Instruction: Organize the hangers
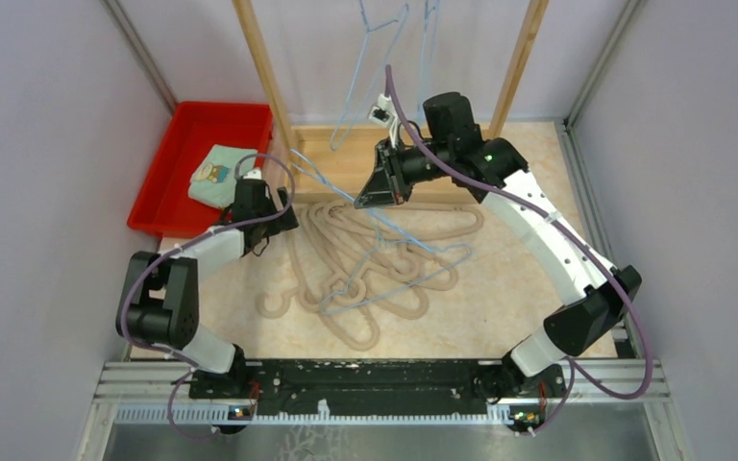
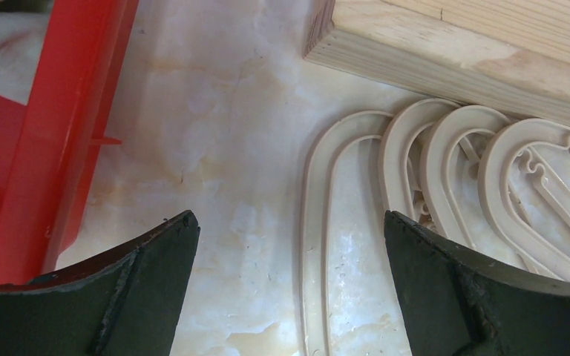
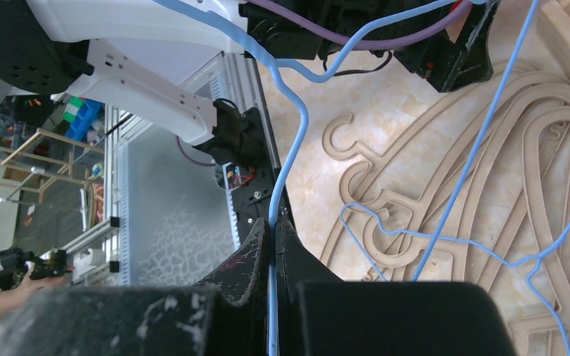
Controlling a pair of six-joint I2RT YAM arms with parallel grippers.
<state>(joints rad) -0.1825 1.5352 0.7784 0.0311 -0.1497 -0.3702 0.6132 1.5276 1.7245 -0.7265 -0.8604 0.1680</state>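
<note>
The right gripper [image 3: 273, 226] is pinching a light-blue wire hanger [image 3: 306, 119] over the mid-table pile of beige hangers [image 2: 438, 148], where it seems to be crossing another blue hanger [image 1: 394, 283], so raising it is risking a snag. The left gripper [image 2: 289, 222] is hovering spread wide at the left by the red tray [image 1: 168, 182], steadying nothing.

Top view looks down; close wrist views share beige hangers [image 2: 315, 245]
</note>
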